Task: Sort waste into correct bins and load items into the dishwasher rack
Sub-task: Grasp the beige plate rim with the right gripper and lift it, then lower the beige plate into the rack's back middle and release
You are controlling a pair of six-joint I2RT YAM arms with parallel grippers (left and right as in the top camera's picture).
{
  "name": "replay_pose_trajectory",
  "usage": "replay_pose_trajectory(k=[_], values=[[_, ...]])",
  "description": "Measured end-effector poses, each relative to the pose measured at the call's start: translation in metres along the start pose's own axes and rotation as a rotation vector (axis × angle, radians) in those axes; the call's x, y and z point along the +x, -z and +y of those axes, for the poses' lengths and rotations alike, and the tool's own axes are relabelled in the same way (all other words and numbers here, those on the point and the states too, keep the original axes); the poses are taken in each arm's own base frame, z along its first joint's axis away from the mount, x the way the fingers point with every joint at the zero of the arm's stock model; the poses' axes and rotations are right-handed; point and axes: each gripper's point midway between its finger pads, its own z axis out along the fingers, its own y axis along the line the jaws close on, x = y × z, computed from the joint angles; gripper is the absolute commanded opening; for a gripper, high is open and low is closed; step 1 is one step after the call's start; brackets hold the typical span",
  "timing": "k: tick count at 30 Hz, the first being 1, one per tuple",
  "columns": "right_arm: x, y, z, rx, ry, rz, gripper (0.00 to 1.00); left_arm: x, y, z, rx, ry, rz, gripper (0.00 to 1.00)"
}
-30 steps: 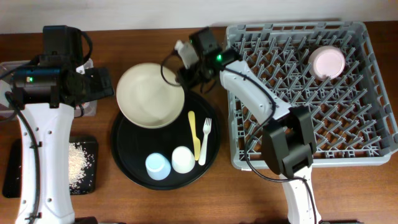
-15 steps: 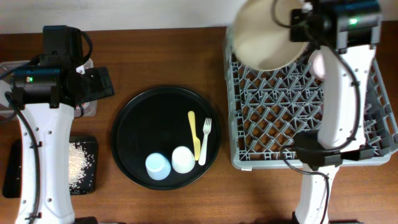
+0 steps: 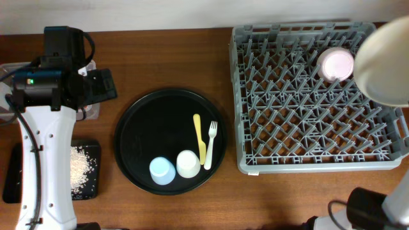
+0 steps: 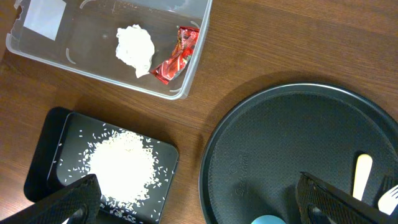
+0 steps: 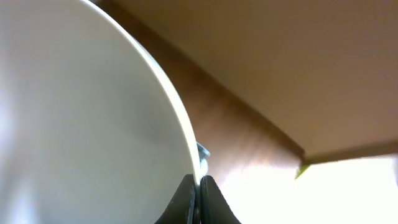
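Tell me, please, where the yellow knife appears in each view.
Overhead: yellow knife near centre, on the round black tray.
Left wrist: its end at the lower right edge.
Right wrist: not in it.
Shared landmark: the round black tray, seen in the first two.

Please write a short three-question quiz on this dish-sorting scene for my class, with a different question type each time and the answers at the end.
1. Fill in the blank: the yellow knife, white fork, blue cup and white cup all sit on the round black ____.
2. Pick one: the right gripper is shut on A) the white fork, B) the plate, C) the blue cup.
3. True or false: the pink bowl is in the rack.

Key: 1 tray; 2 B; 3 true.
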Motion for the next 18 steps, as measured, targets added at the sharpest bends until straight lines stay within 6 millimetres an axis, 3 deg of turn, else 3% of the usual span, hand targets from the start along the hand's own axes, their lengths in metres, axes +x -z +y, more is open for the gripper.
replay_pose_trajectory(k=[3,5,6,8,12,15,18], values=[[0.008,-0.043,0.021,0.053,0.01,0.055,0.04,0.0,0.0,0.0,0.0,0.0,0.0,0.99],[-0.001,-0.058,0.055,0.031,0.05,-0.011,0.04,0.0,0.0,0.0,0.0,0.0,0.0,0.99],[-0.003,-0.062,0.084,0.008,0.12,-0.061,0.04,0.0,0.0,0.0,0.0,0.0,0.0,0.99],[-0.006,-0.06,0.118,0.0,0.206,-0.143,0.04,0.0,0.0,0.0,0.0,0.0,0.001,0.99],[-0.017,-0.036,0.188,0.053,0.413,-0.393,0.04,0.0,0.0,0.0,0.0,0.0,0.001,0.99],[-0.01,-0.042,0.21,0.163,0.531,-0.485,0.04,0.0,0.0,0.0,0.0,0.0,-0.001,0.99],[0.0,-0.058,0.212,0.285,0.608,-0.522,0.04,0.0,0.0,0.0,0.0,0.0,0.0,0.99]])
